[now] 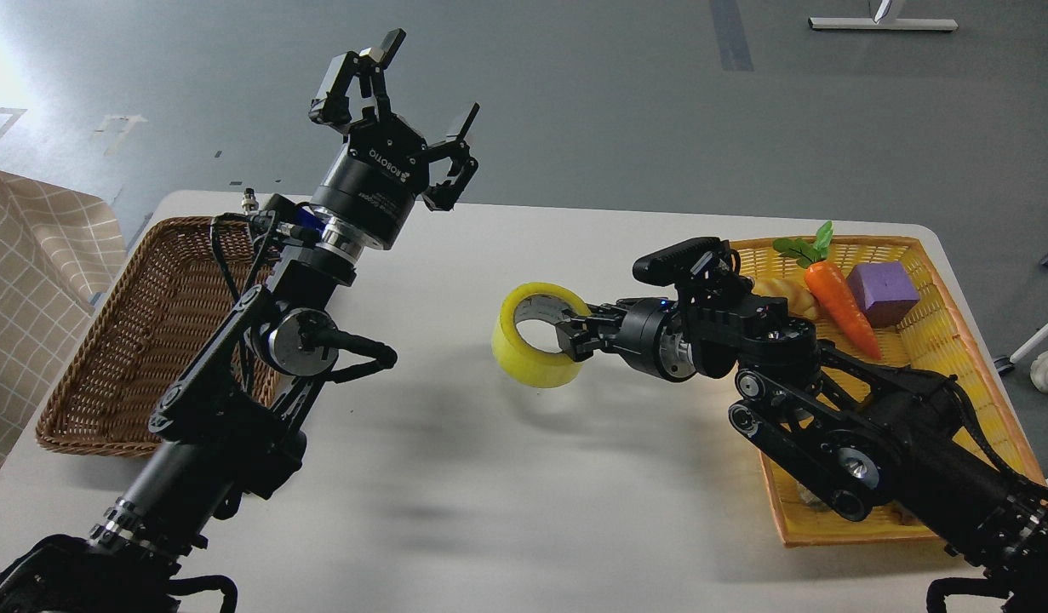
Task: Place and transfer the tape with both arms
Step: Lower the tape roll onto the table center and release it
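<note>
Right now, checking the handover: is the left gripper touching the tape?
Apart. Head view shows left gripper raised, open, clear table between it and the tape held by right gripper.

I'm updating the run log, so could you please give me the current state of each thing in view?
Tape: gripped by the right end effector, raised above the table.
Left end effector: open, empty, raised.
Wicker basket: I see nothing inside; partly hidden by the left arm.
Yellow tray: holds a carrot and a purple block.
</note>
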You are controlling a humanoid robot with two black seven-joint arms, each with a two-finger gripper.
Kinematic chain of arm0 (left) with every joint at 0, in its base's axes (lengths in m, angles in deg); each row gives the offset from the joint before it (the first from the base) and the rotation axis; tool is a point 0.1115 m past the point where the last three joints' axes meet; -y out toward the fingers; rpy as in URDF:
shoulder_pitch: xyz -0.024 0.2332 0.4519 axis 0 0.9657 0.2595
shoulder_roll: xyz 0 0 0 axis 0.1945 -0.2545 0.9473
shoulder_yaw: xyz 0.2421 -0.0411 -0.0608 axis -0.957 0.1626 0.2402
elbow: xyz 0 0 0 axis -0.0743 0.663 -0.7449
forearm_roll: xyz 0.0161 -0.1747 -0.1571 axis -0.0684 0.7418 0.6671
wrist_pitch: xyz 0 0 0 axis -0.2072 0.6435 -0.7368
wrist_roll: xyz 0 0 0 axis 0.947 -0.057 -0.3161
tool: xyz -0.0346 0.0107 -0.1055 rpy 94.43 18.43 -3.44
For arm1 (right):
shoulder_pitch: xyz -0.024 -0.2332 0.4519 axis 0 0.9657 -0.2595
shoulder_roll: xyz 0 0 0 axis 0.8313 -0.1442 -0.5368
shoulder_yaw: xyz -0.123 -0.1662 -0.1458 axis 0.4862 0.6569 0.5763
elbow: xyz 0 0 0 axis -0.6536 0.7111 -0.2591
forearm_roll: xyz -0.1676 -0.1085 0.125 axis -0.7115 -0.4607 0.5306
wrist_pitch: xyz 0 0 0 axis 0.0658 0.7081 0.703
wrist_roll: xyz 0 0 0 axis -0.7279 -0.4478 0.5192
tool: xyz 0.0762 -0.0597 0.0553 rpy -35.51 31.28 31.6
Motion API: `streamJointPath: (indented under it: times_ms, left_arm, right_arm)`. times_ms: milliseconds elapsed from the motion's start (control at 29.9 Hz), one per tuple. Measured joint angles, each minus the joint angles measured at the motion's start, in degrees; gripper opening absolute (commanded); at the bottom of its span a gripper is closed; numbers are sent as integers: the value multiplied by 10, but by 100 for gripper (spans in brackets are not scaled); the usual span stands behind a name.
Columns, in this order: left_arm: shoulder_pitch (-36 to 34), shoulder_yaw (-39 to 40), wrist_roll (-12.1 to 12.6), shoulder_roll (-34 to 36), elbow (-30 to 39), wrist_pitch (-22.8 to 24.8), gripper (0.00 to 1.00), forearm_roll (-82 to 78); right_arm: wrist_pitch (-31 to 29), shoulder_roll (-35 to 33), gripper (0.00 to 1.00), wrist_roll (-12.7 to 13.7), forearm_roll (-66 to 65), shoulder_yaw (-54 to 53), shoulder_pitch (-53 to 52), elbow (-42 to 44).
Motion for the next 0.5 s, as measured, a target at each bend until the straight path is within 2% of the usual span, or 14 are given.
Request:
streamJointPath:
  times_ms: [334,501]
  left_arm:
    - [5,4,0,5,0,3,98,1]
    - [5,8,0,7,0,5,98,2]
  right_arm:
    - [0,61,11,-1,-13,15,-6,71]
    - [0,69,12,-1,-24,16,-9,93]
